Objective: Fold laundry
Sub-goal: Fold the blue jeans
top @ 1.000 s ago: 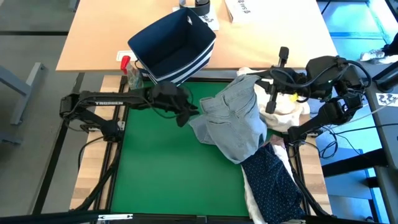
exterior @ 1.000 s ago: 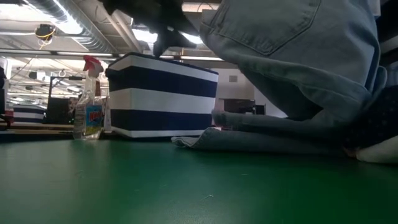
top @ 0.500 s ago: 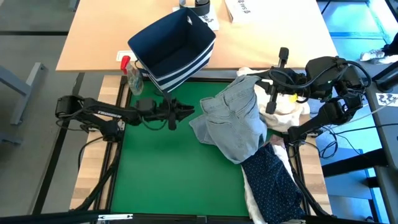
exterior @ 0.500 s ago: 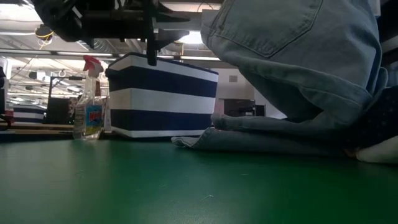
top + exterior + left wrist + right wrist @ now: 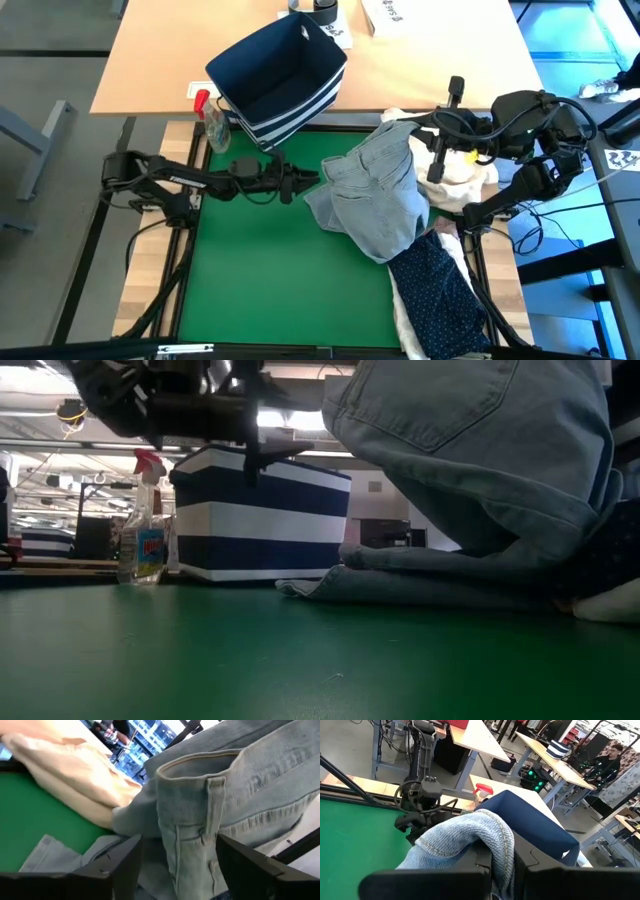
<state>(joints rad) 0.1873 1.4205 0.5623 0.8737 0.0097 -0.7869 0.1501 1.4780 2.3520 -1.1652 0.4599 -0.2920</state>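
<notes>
Hanging with their lower part on the green mat [image 5: 260, 280], the light grey jeans [image 5: 385, 195] have one end pinched by the right gripper [image 5: 497, 865]; to the left of them the left gripper [image 5: 312, 180] hovers spread at the waistband, near the striped bin [image 5: 275, 75]

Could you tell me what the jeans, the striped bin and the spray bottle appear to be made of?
Jeans: light grey denim, likely cotton, with a woven grain and stitched seams on the waistband.
Striped bin: seemingly fabric, matte, with soft walls.
Spray bottle: clear plastic, glossy and see-through, with a red trigger.
</notes>
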